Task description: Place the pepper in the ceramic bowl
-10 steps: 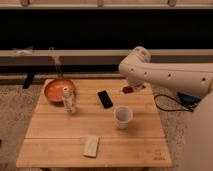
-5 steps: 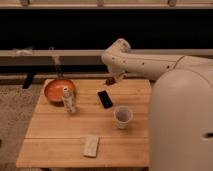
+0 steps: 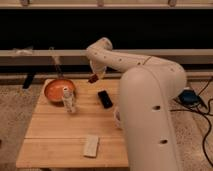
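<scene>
The pepper (image 3: 92,78), small and dark red, hangs in the air over the back of the wooden table, just right of the ceramic bowl. My gripper (image 3: 96,74) is shut on it, at the end of the white arm that reaches in from the right. The ceramic bowl (image 3: 56,90), orange inside with a darker rim, sits on the table's back left corner, below and left of the pepper.
A clear bottle (image 3: 69,100) stands at the bowl's front right edge. A flat black slab (image 3: 105,98) lies mid-table. My arm hides most of a white cup (image 3: 117,118). A pale flat block (image 3: 91,145) lies near the front edge. The bowl's handle sticks out behind it.
My arm has swung left across the table, carrying the pepper from above the right side to just beside the bowl. The arm's body now fills the right foreground and covers the cup.
</scene>
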{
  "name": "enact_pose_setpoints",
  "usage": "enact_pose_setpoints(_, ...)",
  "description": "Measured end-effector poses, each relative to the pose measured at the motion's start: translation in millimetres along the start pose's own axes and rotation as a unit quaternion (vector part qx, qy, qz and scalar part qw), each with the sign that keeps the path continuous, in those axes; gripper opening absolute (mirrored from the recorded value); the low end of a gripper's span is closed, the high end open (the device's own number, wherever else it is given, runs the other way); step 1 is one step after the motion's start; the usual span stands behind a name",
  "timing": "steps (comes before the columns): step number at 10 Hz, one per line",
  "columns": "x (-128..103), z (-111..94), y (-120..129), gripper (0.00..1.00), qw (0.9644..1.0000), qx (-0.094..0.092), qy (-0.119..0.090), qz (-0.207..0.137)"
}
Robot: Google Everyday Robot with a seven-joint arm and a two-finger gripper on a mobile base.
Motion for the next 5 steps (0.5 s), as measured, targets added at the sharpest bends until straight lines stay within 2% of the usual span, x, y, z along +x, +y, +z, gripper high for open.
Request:
enact_pose_setpoints(2, -29.4, 26.2, -34.2, 0.00, 0.9987, 0.007, -0.033, -0.039)
enact_pose_setpoints(4, -69.9, 45.5, -66.5, 0.00, 0.9945, 0.017, -0.065, -0.081)
enact_pose_setpoints(5, -86.9, 48.0, -75.6, 0.00, 0.9923, 0.021, -0.073, -0.097)
